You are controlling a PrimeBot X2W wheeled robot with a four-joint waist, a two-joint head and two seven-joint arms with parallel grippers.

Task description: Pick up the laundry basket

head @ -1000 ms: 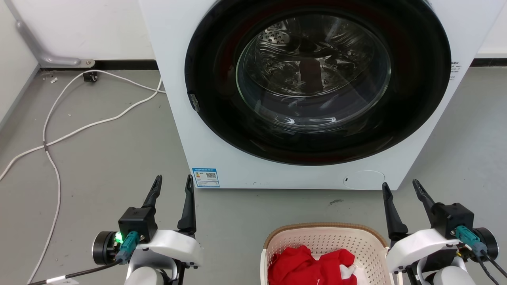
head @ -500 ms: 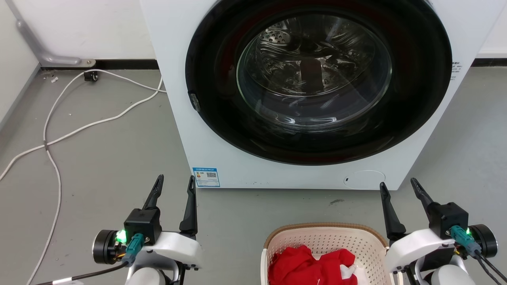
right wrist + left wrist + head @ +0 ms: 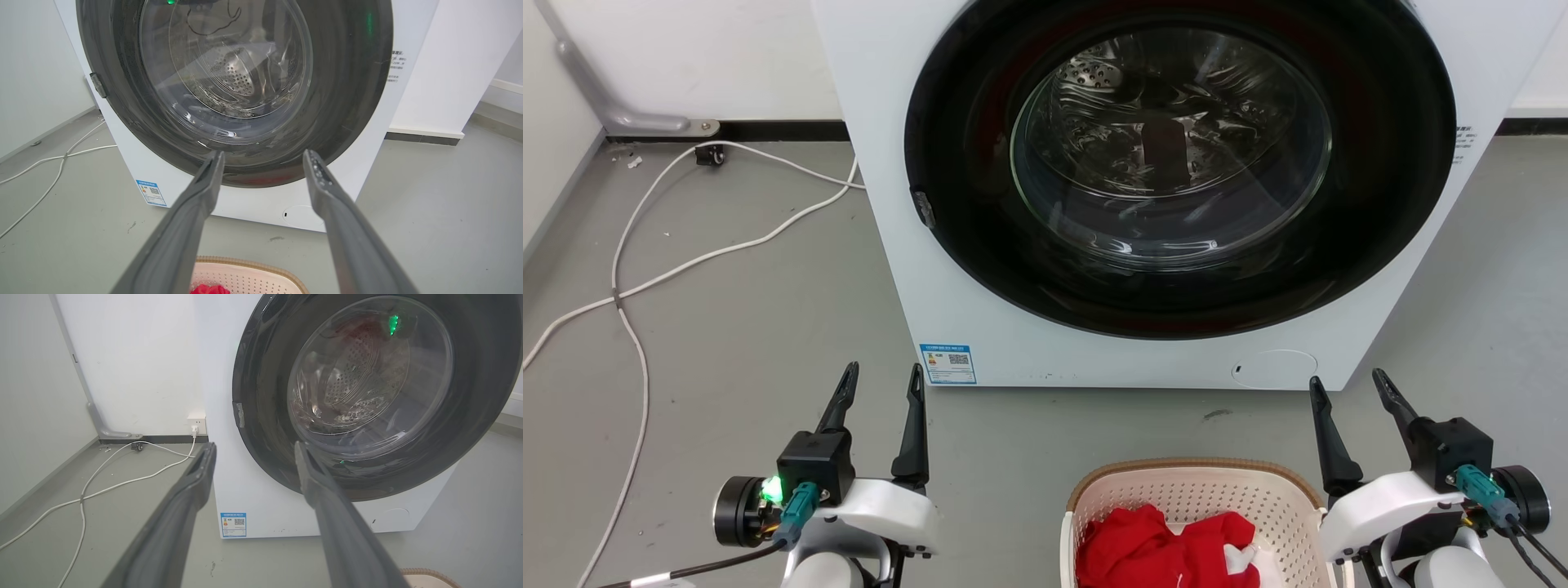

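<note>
The laundry basket (image 3: 1201,500), cream-white and perforated with a brown rim, stands on the grey floor at the bottom of the head view, red cloth (image 3: 1164,551) inside. Its rim also peeks into the right wrist view (image 3: 249,269) and the left wrist view (image 3: 429,575). My left gripper (image 3: 882,377) hangs open over bare floor, well to the basket's left. My right gripper (image 3: 1346,384) is open just beyond the basket's right corner, fingers pointing at the washer. Neither touches the basket. In the wrist views both pairs of fingers (image 3: 192,490) (image 3: 322,183) stand apart with nothing between.
A white front-loading washer (image 3: 947,310) with a closed dark round door (image 3: 1176,163) stands directly ahead. White cables (image 3: 686,261) trail across the floor at left, near the wall and a grey pipe (image 3: 613,106). A white pillar (image 3: 449,73) rises right of the washer.
Almost nothing differs: the right gripper shifted slightly, a few pixels up then back. The left gripper and the basket stay where they were.
</note>
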